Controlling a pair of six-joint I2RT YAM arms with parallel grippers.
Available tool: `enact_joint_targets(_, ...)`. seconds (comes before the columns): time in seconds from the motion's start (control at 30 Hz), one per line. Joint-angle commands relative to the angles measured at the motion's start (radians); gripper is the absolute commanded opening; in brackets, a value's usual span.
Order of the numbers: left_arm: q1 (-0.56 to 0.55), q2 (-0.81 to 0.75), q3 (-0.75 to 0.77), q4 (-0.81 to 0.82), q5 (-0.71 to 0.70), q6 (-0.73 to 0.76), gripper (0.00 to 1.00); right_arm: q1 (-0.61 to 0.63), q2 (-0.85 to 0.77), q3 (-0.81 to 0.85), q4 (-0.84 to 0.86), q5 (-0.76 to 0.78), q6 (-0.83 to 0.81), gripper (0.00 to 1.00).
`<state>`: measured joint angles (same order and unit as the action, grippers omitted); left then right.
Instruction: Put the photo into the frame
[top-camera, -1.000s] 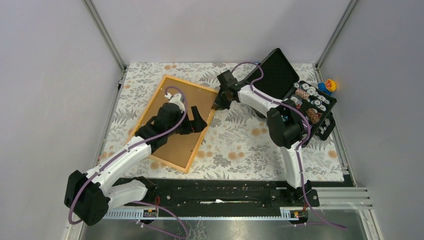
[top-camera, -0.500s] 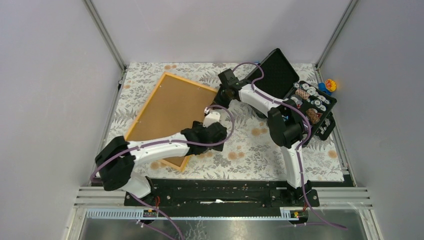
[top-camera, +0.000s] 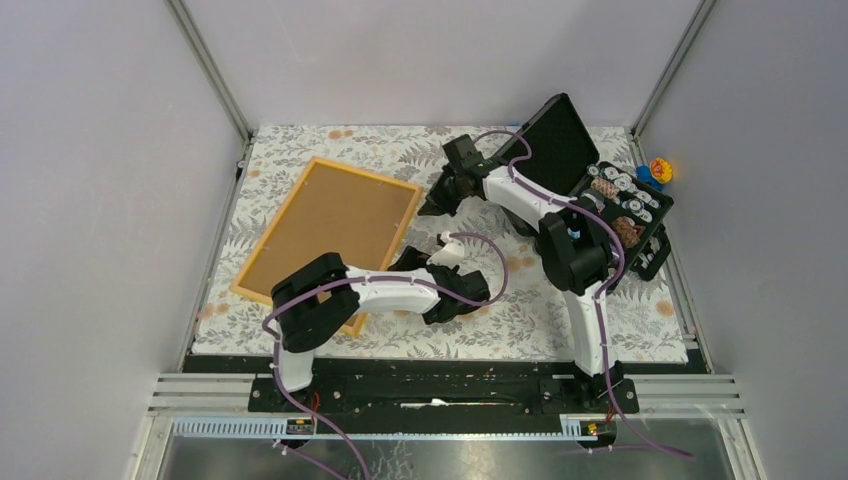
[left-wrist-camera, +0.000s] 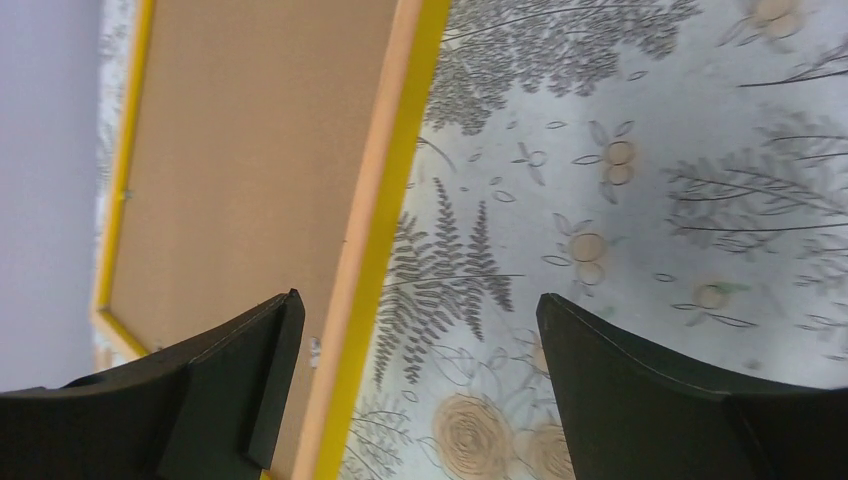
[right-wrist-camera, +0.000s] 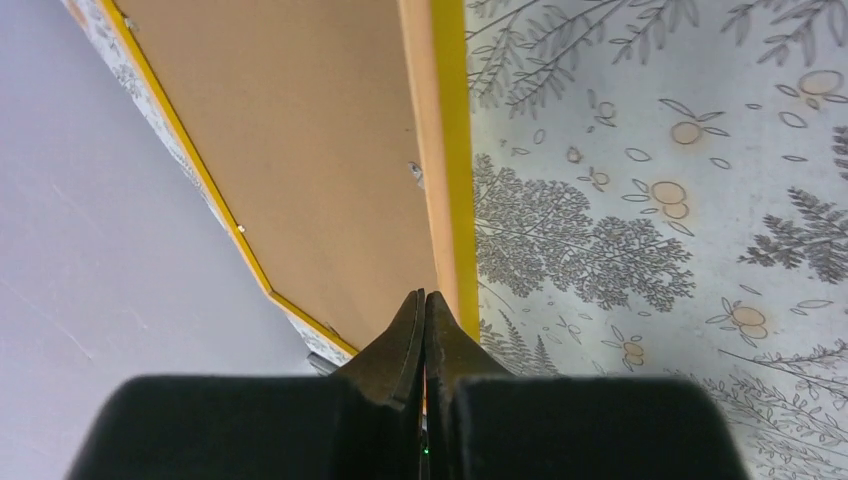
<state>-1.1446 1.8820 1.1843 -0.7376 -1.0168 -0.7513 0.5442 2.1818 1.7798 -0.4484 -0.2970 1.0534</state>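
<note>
The frame (top-camera: 365, 172), thin and orange-yellow, lies flat on the left of the patterned table with a plain brown backing board (top-camera: 330, 225) facing up. The photo is out of view. My left gripper (top-camera: 405, 263) is open and empty above the frame's right edge. In the left wrist view the yellow edge (left-wrist-camera: 388, 180) runs between the fingers of the left gripper (left-wrist-camera: 418, 300). My right gripper (top-camera: 435, 205) is shut and empty beside the frame's far right corner. In the right wrist view the right gripper (right-wrist-camera: 422, 295) sits just above the frame's edge (right-wrist-camera: 452, 150).
An open black case (top-camera: 560, 150) stands at the back right, its tray (top-camera: 625, 205) holding several small round items. A small coloured toy (top-camera: 658, 170) sits behind it. Grey walls close in the table on the left, back and right.
My left arm has lowered its gripper and turned it. The frame, tilted up half a second ago, now lies flat and further left. The right gripper has barely moved.
</note>
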Motion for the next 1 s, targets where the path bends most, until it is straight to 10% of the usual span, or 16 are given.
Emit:
enact_joint_targets(0.0, 0.001, -0.004, 0.041, -0.085, -0.15, -0.047, 0.93, -0.035, -0.043, -0.032, -0.027, -0.062, 0.055, 0.0)
enact_joint_targets(0.23, -0.077, -0.348, -0.174, 0.171, 0.054, 0.057, 0.99, -0.029, -0.01, 0.008, 0.023, -0.109, -0.131, 0.0)
enact_joint_targets(0.4, -0.036, -0.569, -0.285, 0.228, 0.284, 0.074, 0.99, -0.015, 0.019, -0.001, 0.046, -0.133, -0.151, 0.43)
enact_joint_targets(0.73, 0.33, -0.86, -0.416, 0.334, 0.59, 0.054, 0.99, 0.022, -0.012, -0.007, 0.036, -0.124, -0.41, 0.73)
enact_joint_targets(0.97, 0.668, -0.696, -0.349, 0.319, 0.935, 0.094, 0.93, 0.036, -0.206, -0.152, 0.034, -0.018, -0.559, 0.8)
